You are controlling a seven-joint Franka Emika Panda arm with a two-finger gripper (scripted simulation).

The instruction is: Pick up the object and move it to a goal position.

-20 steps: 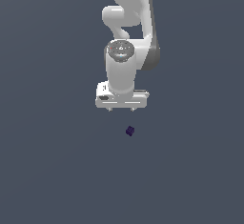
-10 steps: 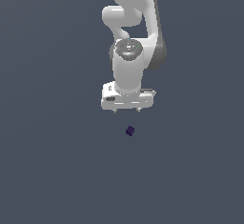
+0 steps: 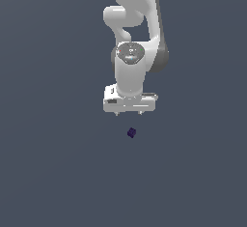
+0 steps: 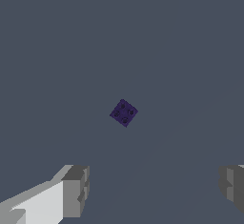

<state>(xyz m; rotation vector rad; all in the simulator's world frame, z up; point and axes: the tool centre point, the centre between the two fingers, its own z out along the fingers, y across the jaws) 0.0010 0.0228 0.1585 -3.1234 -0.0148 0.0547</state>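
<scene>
Object: we see the tiny dark purple cube (image 4: 124,113) lying alone on the floor, below the hand and apart from it, turned cornerwise to the fingers.
Hand: the white robot gripper (image 3: 129,113) hovers with grey fingertips (image 4: 76,191) spread wide, holding nothing.
Around: we see nothing between fingers and cube.
Surface: plain, flat dark grey-blue floor (image 3: 53,173) on all sides.

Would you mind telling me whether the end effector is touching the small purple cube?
Apart. The wrist view shows the purple cube lying clear of both open fingers, and the exterior view shows bare floor between the end effector and it.
</scene>
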